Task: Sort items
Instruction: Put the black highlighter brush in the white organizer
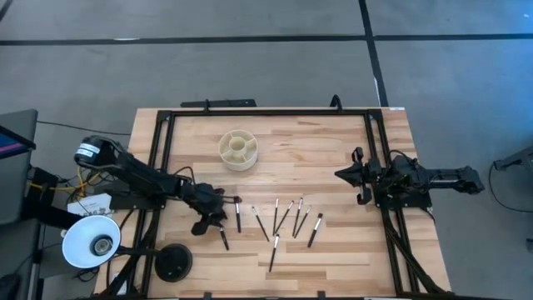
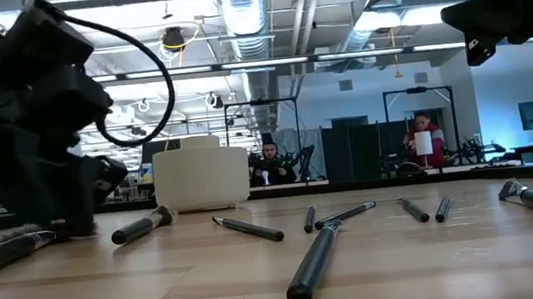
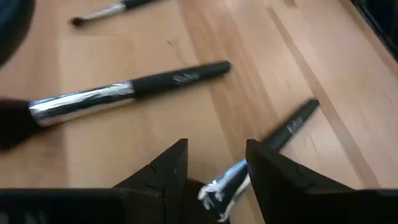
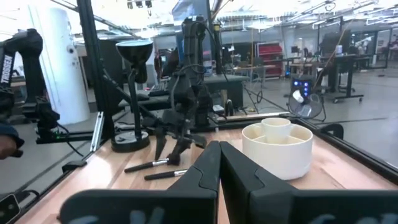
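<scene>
The left gripper [image 1: 218, 223] hung low over the bench [image 1: 333, 150] with its fingers partly open, straddling a small brush [image 3: 267, 146] at about seven o'clock from the cream cup [image 1: 239, 148]. I'd centre on the handle before closing. The right gripper [image 1: 343, 174] waited shut at three o'clock.

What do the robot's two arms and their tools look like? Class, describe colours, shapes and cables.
Both arms are matte black and jointed. The left arm has a round silvery-white desk lamp near its base and yellow wiring beside it. The left tool has two angular, wedge-shaped black fingers, as does the right tool. A thick black cable loops off the left arm.
</scene>
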You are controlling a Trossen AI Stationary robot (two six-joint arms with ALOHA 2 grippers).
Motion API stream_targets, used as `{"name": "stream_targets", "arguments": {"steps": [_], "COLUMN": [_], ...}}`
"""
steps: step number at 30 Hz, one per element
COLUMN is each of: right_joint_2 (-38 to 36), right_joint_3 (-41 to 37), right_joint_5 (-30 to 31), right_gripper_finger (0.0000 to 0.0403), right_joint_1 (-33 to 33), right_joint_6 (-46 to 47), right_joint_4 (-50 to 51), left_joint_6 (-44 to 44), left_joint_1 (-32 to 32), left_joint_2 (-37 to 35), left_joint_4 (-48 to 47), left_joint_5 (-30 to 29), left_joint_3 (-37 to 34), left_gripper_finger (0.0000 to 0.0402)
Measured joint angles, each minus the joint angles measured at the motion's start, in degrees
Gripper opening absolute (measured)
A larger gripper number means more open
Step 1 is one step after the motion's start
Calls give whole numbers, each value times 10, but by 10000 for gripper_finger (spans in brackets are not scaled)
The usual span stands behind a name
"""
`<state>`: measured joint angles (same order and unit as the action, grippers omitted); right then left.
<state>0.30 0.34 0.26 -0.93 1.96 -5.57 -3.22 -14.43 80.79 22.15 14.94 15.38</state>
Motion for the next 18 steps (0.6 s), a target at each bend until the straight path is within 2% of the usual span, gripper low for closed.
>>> {"name": "stream_targets", "arguments": {"steps": [5, 12, 18], "right_joint_2": [0, 0, 0], "right_joint_3": [0, 0, 0], "right_joint_5": [0, 0, 0], "right_gripper_finger": [0, 0, 0], "right_joint_1": [0, 0, 0], "right_joint_6": [16, 26, 26], "right_joint_4": [-10, -10, -9], "left_joint_6": [62, 103, 124], "left_joint_1": [-15, -17, -17], "left_joint_2": [2, 2, -46], "left_joint_4": [1, -6, 7], "left_joint_5": [-2, -3, -3], "left_joint_3": [0, 0, -1], "left_gripper_finger": [151, 151, 149]}}
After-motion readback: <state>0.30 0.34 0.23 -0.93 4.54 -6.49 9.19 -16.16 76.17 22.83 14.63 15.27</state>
